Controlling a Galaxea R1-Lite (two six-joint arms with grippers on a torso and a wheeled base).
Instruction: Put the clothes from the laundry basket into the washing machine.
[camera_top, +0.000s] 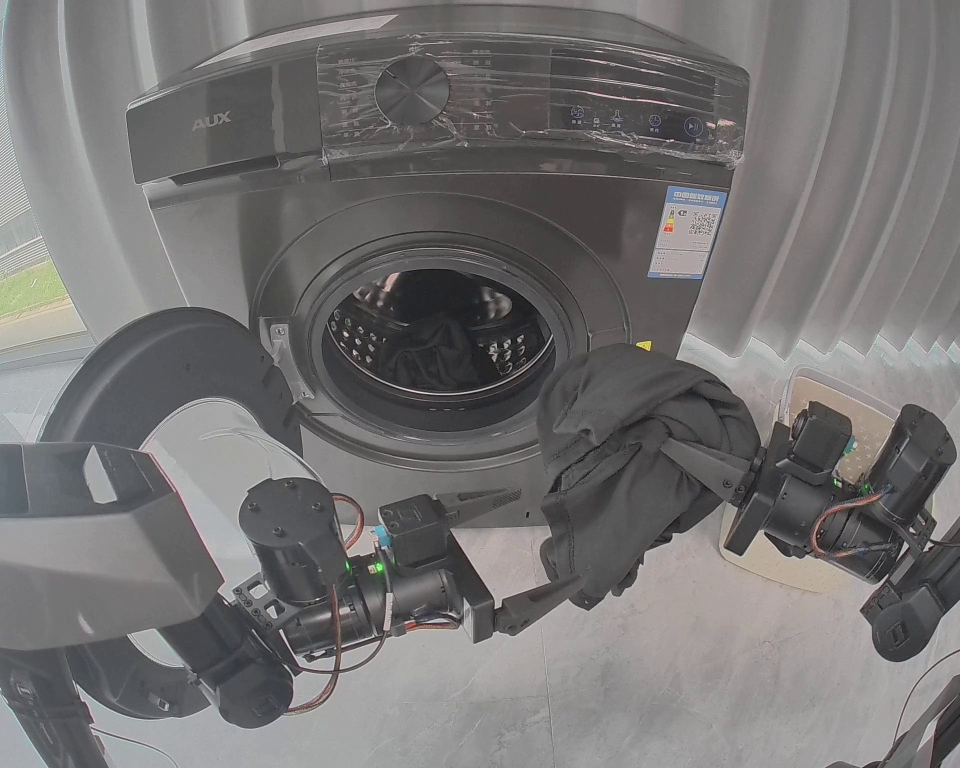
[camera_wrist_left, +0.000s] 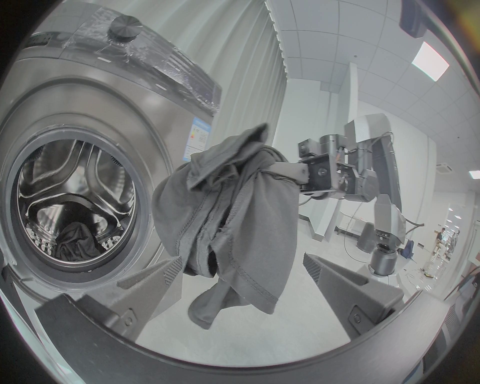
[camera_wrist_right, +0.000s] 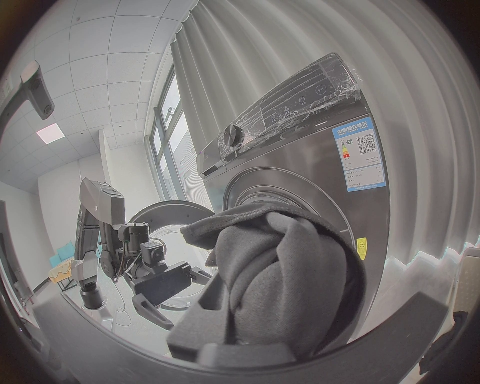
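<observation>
Snag risk: your right jaws clamp the dark garment (camera_top: 640, 450), but its loose hem dangles beside your open left jaws, short of the drum (camera_top: 435, 345).

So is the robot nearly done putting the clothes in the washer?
Not yet. Done: the door is open and one dark garment lies in the drum. In hand: the right claw holds a grey garment up before the opening; the left claw is open by its lower edge. Left: that garment must go in, and the laundry basket is too hidden to count.
</observation>
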